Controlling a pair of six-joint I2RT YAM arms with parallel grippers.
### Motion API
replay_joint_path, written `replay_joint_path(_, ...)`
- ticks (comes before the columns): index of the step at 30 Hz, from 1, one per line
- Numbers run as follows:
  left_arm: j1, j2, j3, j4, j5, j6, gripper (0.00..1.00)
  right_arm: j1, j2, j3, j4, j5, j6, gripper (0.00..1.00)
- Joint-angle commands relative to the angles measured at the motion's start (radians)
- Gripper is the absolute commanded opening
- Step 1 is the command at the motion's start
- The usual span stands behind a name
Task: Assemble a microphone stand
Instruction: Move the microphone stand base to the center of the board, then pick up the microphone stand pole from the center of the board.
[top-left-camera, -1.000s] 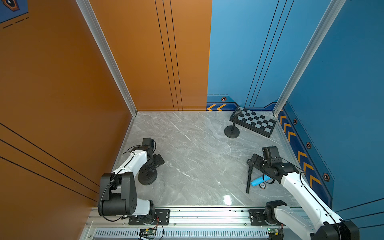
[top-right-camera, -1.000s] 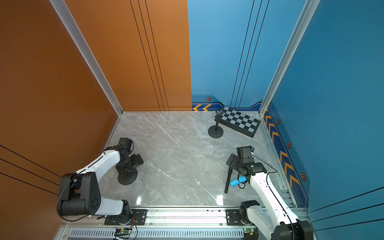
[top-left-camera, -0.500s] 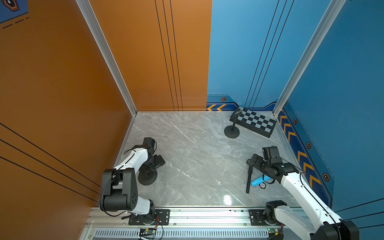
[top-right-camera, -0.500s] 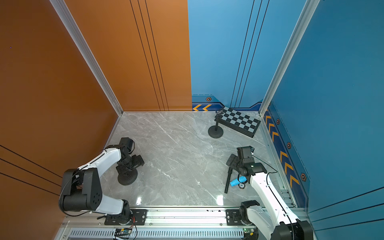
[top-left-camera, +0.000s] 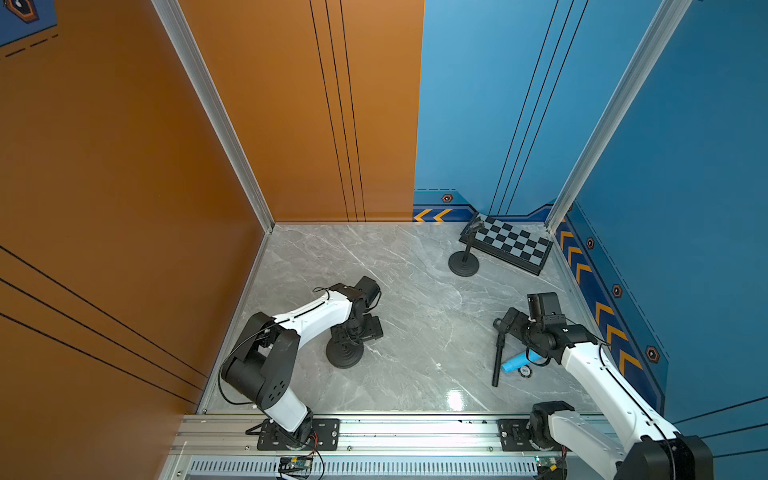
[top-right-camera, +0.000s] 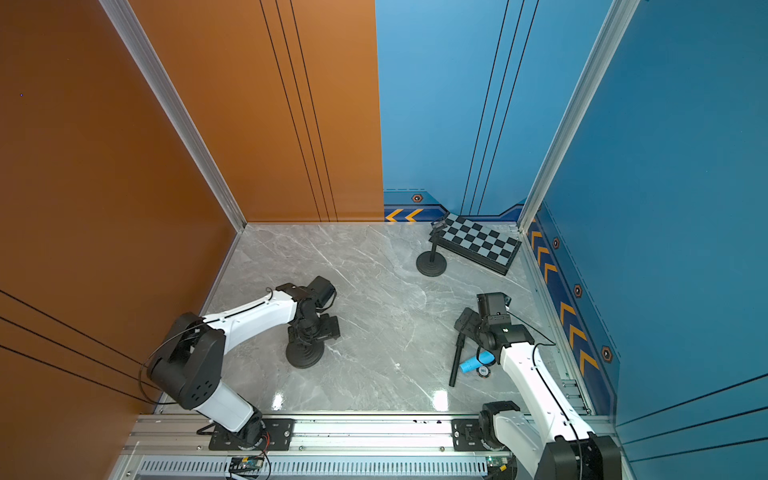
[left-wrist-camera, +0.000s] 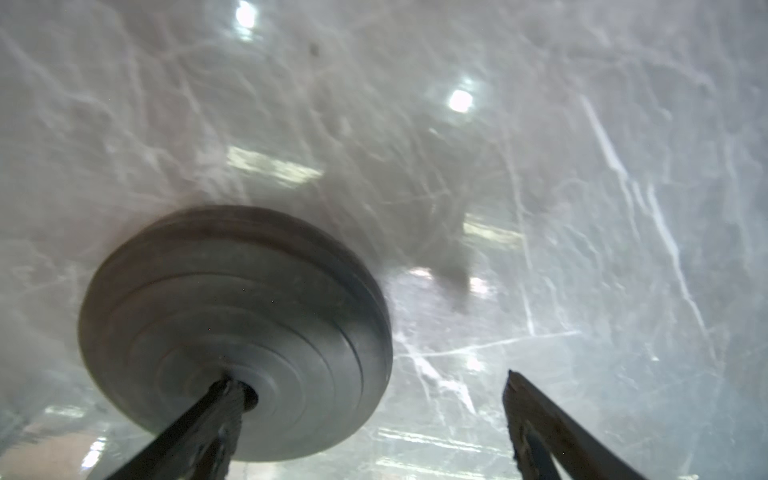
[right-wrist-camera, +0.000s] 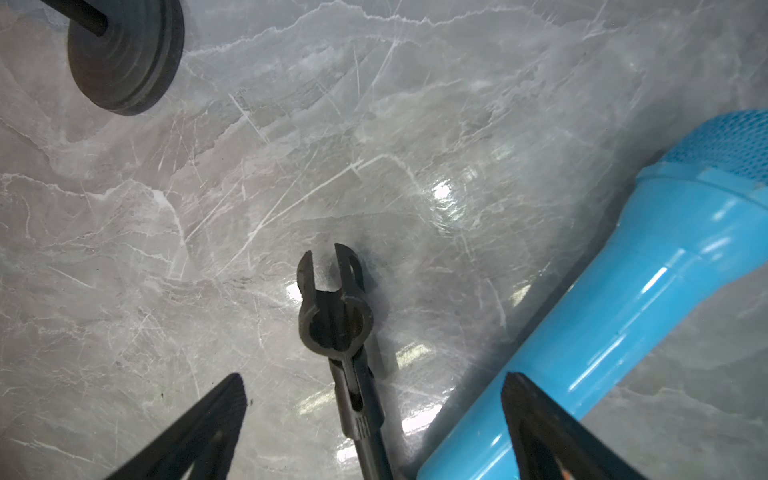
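A black round base (top-left-camera: 344, 354) (top-right-camera: 304, 354) lies flat on the marble floor, left of centre. My left gripper (top-left-camera: 358, 329) (left-wrist-camera: 372, 380) hangs over it, open; in the left wrist view one finger (left-wrist-camera: 199, 419) reaches to the centre hole of the base (left-wrist-camera: 232, 332). On the right a black pole (top-left-camera: 497, 357) (top-right-camera: 457, 361) lies on the floor beside a blue microphone (top-left-camera: 515, 363) (right-wrist-camera: 644, 291). My right gripper (top-left-camera: 505, 326) (right-wrist-camera: 372, 376) is open and straddles the pole's clip end (right-wrist-camera: 332, 307) without touching it.
An assembled black stand (top-left-camera: 463, 262) (right-wrist-camera: 124, 54) stands at the back right, by a checkerboard (top-left-camera: 511, 245) lying flat by the blue wall. A small round disc (top-left-camera: 525, 371) lies by the microphone. The orange wall is close on the left, the rail (top-left-camera: 415, 432) along the front.
The left arm has swung right, away from the orange wall, and the round base now lies farther right with it. The right arm, pole and microphone have not moved.
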Motion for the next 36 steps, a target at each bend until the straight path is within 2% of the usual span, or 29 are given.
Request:
replay_joint_path(1, -0.096, 0.087, 0.079, 0.087, 0.134, -0.07, 0.99, -0.024, 0.043, -0.015, -0.006, -0.065, -0.028, 0.94)
replay_joint_path(4, -0.19, 0.164, 0.187, 0.087, 0.152, -0.079, 1.0, -0.026, 0.098, 0.002, -0.016, -0.115, -0.075, 0.83)
replay_joint_path(8, -0.276, 0.24, 0.317, 0.087, 0.202, -0.067, 0.99, -0.022, 0.162, 0.033, -0.017, -0.186, -0.099, 0.76)
replay_joint_path(13, -0.287, 0.225, 0.365, 0.087, 0.204, -0.063, 0.99, -0.003, 0.224, 0.045, -0.017, -0.184, -0.12, 0.69)
replay_joint_path(16, -0.287, 0.191, 0.38, 0.088, 0.236, -0.062, 0.99, 0.007, 0.25, 0.048, -0.002, -0.219, -0.129, 0.61)
replay_joint_path(20, -0.289, 0.126, 0.398, 0.088, 0.262, -0.037, 0.99, 0.028, 0.275, 0.047, 0.02, -0.166, -0.121, 0.51)
replay_joint_path(23, -0.269, 0.053, 0.387, 0.086, 0.265, 0.001, 0.99, 0.031, 0.29, 0.037, 0.046, -0.164, -0.117, 0.47)
replay_joint_path(26, -0.21, -0.034, 0.326, 0.087, 0.259, 0.037, 0.98, 0.039, 0.292, 0.019, 0.089, -0.15, -0.122, 0.43)
replay_joint_path(29, -0.121, -0.123, 0.229, 0.087, 0.242, 0.071, 0.98, 0.04, 0.304, 0.018, 0.128, -0.174, -0.141, 0.24)
replay_joint_path(31, -0.066, -0.178, 0.174, 0.089, 0.222, 0.101, 0.98, 0.047, 0.286, 0.034, 0.147, -0.261, -0.156, 0.14)
replay_joint_path(33, -0.033, -0.224, 0.125, 0.128, 0.221, 0.14, 0.98, 0.079, 0.231, 0.054, 0.155, -0.278, -0.15, 0.13)
replay_joint_path(36, -0.008, -0.284, 0.047, 0.25, 0.237, 0.148, 0.98, 0.123, 0.132, 0.093, 0.136, -0.221, -0.14, 0.1)
